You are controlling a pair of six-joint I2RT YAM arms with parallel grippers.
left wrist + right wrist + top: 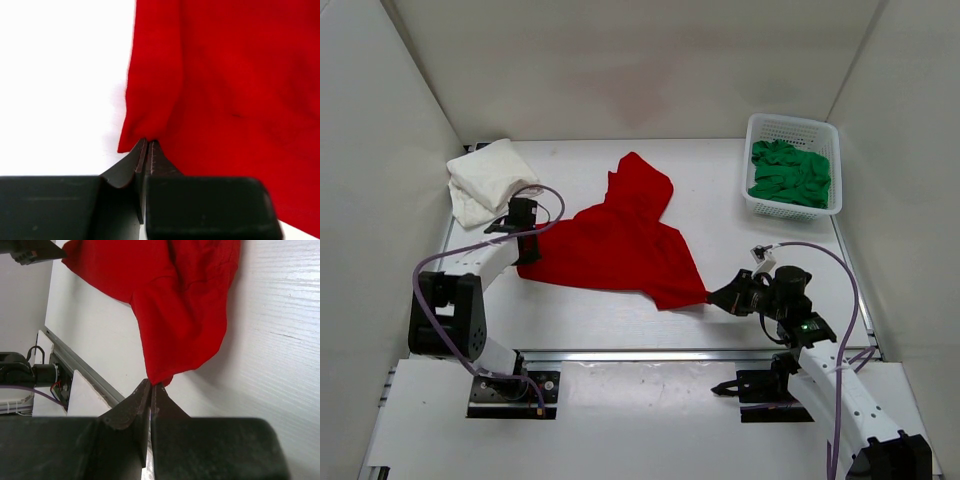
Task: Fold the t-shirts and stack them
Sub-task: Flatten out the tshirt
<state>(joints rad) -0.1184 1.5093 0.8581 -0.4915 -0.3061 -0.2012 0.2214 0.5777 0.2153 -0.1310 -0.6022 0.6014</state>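
The red t-shirt (620, 240) lies spread and rumpled across the middle of the table. My left gripper (524, 245) is shut on its left corner; the left wrist view shows the tips (148, 142) pinching the red cloth (225, 90). My right gripper (713, 298) is shut on its near right corner, and the right wrist view shows the tips (152, 384) pinching the red cloth (175, 310). The off-white t-shirt (488, 178) lies folded at the back left. The green t-shirt (790, 173) is bunched in the basket.
A white perforated basket (757, 128) stands at the back right. White walls enclose the table on three sides. A metal rail (690, 354) runs along the near table edge by the arm bases.
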